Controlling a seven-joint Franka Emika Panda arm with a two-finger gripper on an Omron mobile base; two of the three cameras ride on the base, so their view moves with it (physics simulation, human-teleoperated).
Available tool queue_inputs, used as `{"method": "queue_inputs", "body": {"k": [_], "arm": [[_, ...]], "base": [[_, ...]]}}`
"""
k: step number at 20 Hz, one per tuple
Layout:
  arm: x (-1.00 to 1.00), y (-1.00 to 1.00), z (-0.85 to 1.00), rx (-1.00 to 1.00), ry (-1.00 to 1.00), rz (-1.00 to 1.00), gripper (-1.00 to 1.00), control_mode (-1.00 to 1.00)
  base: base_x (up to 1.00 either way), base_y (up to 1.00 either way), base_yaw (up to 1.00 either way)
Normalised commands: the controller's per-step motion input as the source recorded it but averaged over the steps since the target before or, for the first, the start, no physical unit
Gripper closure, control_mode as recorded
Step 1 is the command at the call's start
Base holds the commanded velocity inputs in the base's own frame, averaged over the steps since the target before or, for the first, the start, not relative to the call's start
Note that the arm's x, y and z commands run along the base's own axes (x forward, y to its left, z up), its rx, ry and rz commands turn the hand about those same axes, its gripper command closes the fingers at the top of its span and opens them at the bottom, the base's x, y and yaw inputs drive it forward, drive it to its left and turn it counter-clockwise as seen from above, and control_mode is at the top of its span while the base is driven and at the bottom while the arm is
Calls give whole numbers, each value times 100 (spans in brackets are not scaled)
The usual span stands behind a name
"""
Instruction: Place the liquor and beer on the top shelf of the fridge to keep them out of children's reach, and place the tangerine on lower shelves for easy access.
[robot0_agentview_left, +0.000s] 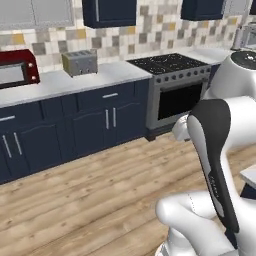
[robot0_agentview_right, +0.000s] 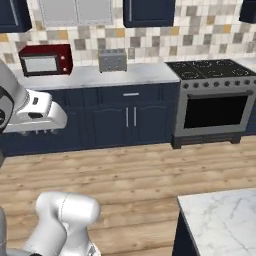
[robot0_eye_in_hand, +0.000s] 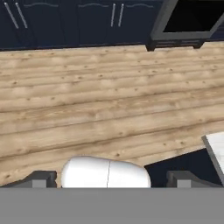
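The fridge, liquor, beer and tangerine lie somewhere you cannot yet tell, since your gripper (robot0_eye_in_hand: 109, 178), jaws wide and empty, looks down over the wooden floor (robot0_eye_in_hand: 100, 109) toward the oven (robot0_agentview_right: 216, 102).

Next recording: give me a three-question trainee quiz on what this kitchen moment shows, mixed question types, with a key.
1. True or false: the red microwave sits on the pale countertop to the left of the silver toaster.
2. What stands to the right of the dark blue base cabinets? A) a sink B) a steel oven range with a black cooktop C) a dishwasher
3. Fill in: the two dark finger tips of the tool stand wide ____ above the wooden plank floor.

Key: 1 true; 2 B; 3 apart, nothing between them.
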Motion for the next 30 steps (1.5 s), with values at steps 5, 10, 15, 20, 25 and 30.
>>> {"method": "queue_inputs", "body": {"k": [5, 10, 15, 20, 25, 30], "arm": [[0, 0, 0, 0, 0, 0, -100, 100], [0, 0, 0, 0, 0, 0, -100, 100], [0, 0, 0, 0, 0, 0, -100, 100], [0, 0, 0, 0, 0, 0, -100, 100], [0, 0, 0, 0, 0, 0, -100, 100], [0, 0, 0, 0, 0, 0, -100, 100]], "base": [[50, 7, -56], [48, 25, -53], [50, 23, -53], [52, 24, -52], [56, 29, -52], [60, 31, -52]]}}
